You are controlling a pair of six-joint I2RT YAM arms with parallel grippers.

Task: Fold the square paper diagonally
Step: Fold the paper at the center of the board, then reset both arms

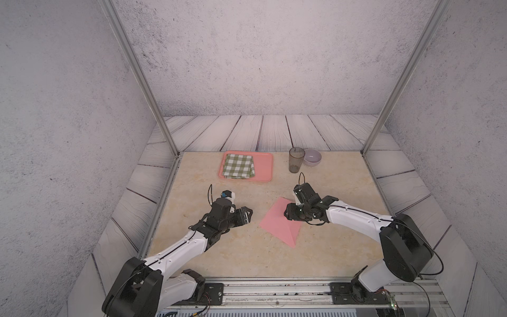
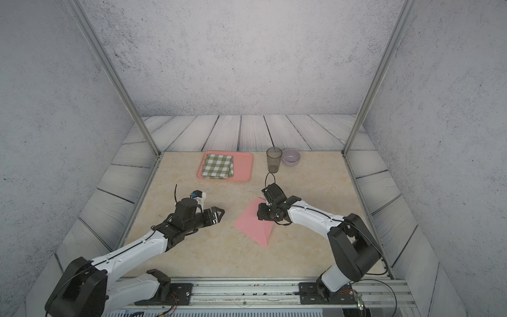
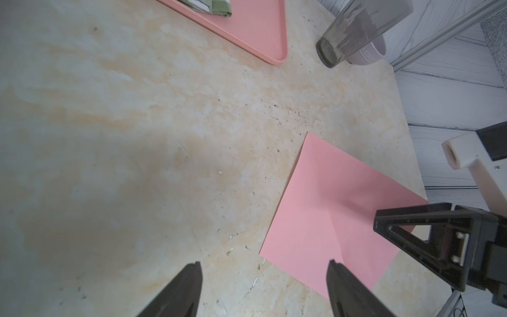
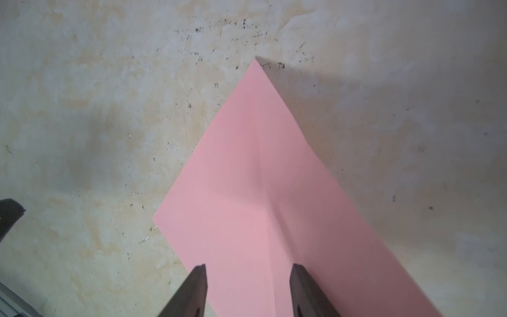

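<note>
A thin, matte pink square paper lies on the beige marbled desk, right of the middle and between the two arms, as both top views show. It is well apart from the things at the far edge. All four of its corners show, so it is spread out rather than doubled into a triangle. A straight crease runs across it from corner to corner. The part on one side of the crease looks darker, and in the right wrist view its edge casts a shadow on the desk.

The right gripper hangs over the paper's far right part, with its fingers apart on either side of the crease. Nothing is pinched between them, and I cannot tell whether the tips touch the sheet. In a top view this gripper covers part of the paper.

The left gripper is spread wide. One fingertip is over bare desk and the other is over the paper's near edge, holding nothing. From above it sits just left of the sheet.

At the far side a rigid salmon-pink tray carries a folded green-and-white checked cloth. To the right of the tray stand a smoky translucent tumbler and a pale lilac bowl, close together.
</note>
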